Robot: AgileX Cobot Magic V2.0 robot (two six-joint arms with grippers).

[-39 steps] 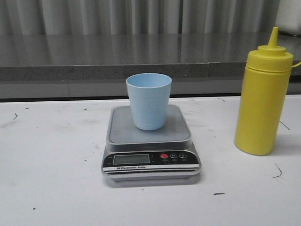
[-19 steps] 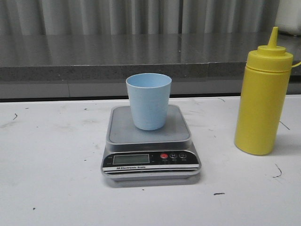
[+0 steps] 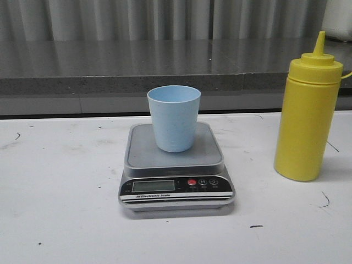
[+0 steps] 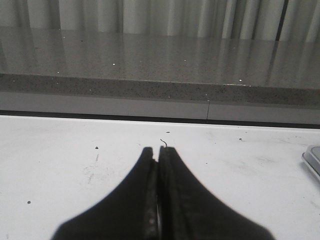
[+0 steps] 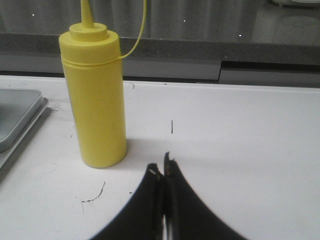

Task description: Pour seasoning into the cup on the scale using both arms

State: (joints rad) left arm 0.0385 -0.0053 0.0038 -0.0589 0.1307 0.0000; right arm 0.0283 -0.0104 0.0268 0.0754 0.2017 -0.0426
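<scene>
The light blue cup (image 3: 174, 117) stands upright on the platform of the silver-grey scale (image 3: 176, 188) at the table's middle. The tall yellow seasoning bottle (image 3: 308, 121) stands upright on the table to the right of the scale; it also shows in the right wrist view (image 5: 95, 100). My right gripper (image 5: 160, 167) is shut and empty, well above the table, short of the bottle and a little to its side. My left gripper (image 4: 158, 150) is shut and empty over bare table; the scale's corner (image 4: 313, 157) shows at that view's edge. Neither gripper shows in the front view.
A grey stone ledge (image 3: 137, 69) and ribbed wall run behind the white table (image 3: 55, 209). A thin yellow strap (image 5: 137, 35) hangs from the bottle's cap. Small dark marks dot the tabletop.
</scene>
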